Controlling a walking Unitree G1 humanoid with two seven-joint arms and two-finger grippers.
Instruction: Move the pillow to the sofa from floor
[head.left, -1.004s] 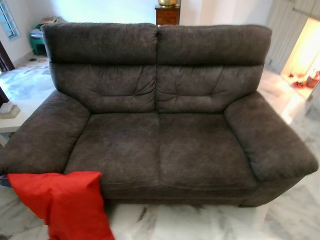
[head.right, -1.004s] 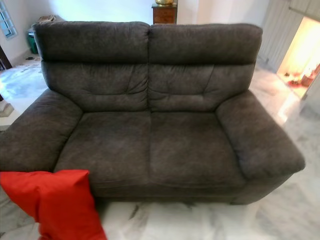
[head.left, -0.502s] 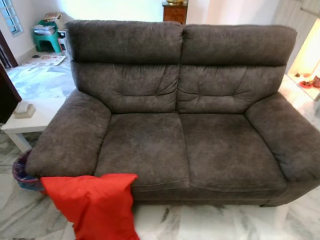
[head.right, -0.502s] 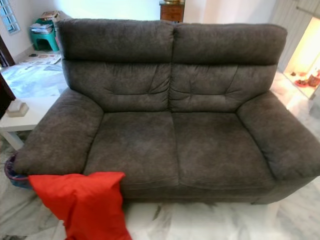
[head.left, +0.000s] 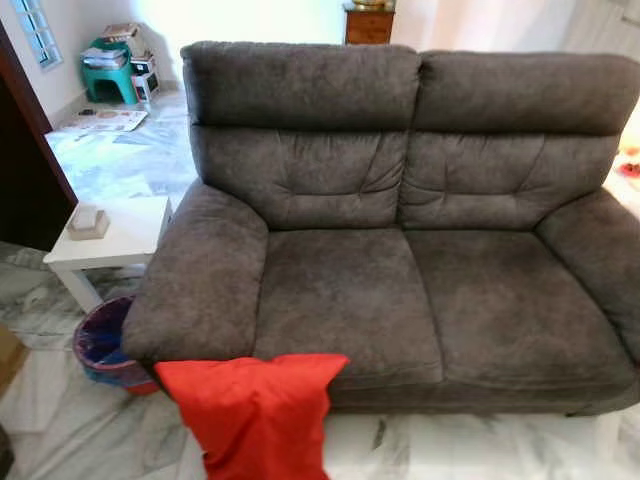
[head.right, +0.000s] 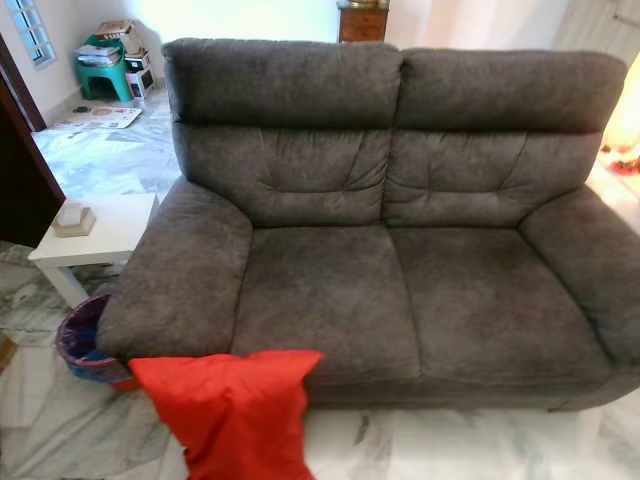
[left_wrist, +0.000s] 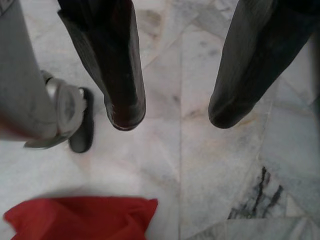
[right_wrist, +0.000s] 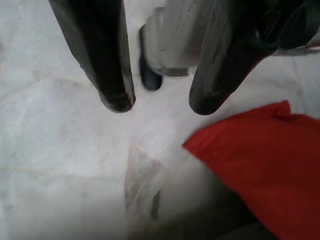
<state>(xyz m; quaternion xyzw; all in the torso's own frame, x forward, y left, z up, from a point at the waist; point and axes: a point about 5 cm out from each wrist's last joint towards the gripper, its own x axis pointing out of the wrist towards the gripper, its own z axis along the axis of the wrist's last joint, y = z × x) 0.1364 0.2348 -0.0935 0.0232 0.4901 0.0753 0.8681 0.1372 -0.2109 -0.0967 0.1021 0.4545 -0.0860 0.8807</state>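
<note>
— One red fabric pillow (head.left: 255, 410) leans on the white marble floor (head.right: 420, 450), against the front of the dark grey two-seat sofa (head.left: 400, 290), below its left armrest; where are the grippers?
— Left gripper (left_wrist: 170, 116) hangs above the floor near the pillow, fingers apart, empty; right gripper (right_wrist: 159, 104) likewise, spread, holding nothing.

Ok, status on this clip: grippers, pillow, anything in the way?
Left gripper and right gripper open, empty, over floor. Red pillow on floor against sofa front. Seat free.
</note>
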